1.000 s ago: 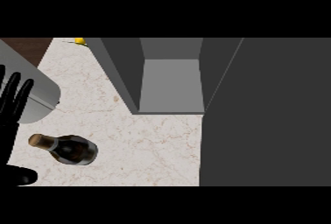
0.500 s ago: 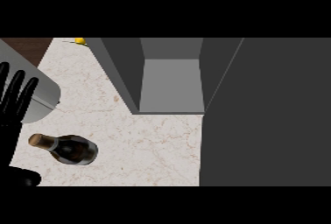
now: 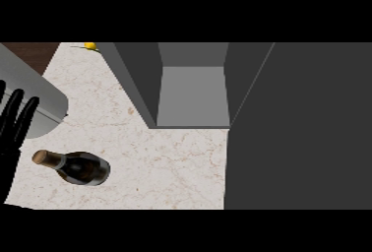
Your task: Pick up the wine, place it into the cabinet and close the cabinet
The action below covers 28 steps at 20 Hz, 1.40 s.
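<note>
Left hand (image 3: 15, 133) has moved further off the view's left edge since a second ago, fingers straight and spread, holding nothing. It sits just left of the wine (image 3: 76, 167), not touching it. The dark bit that showed below the bottle earlier is gone from view. Right hand is not visible at all. Meaning: grasp not started, bottle unmoved, whole task still ahead.

The wine stands on the table (image 3: 167, 162), seen from above: dark glossy glass body, round shoulders, tan cork-coloured top pointing up-left. Well right and above of the wine is the cabinet (image 3: 193, 93), open, flat matte grey walls, boxy, nothing visible inside. Its door (image 3: 298, 123) is a big dark grey slab right of the opening.

Table is pale speckled stone, marble-like. A grey rounded object (image 3: 36, 98) sits above-left of the wine, smooth, can't tell what it is. Small yellow thing (image 3: 90, 46) far above the wine, too small to identify.
</note>
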Each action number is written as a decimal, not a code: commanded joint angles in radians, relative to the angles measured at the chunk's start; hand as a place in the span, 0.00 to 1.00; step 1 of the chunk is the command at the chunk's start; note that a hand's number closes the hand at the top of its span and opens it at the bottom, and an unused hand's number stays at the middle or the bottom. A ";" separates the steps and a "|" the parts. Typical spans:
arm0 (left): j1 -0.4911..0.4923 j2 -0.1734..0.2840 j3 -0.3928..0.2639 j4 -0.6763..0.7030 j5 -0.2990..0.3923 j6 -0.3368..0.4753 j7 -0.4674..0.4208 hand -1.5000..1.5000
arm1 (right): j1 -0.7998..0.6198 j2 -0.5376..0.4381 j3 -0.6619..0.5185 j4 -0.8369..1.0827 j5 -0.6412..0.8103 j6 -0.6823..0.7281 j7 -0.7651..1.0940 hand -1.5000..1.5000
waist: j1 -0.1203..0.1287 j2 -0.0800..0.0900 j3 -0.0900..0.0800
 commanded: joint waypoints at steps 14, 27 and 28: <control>0.063 0.014 0.117 0.155 -0.041 -0.095 -0.101 0.00 | 0.092 0.045 0.013 -0.083 0.025 0.041 0.005 0.00 | -0.005 0.000 0.000; 0.089 0.083 0.242 0.396 -0.012 -0.276 -0.212 0.00 | -0.031 0.047 0.008 -0.070 0.023 0.004 0.104 0.00 | -0.003 0.001 -0.001; 0.100 0.055 0.224 0.385 -0.037 -0.273 -0.234 0.00 | -0.007 0.068 0.018 -0.029 0.046 0.030 0.027 0.00 | -0.002 0.001 0.000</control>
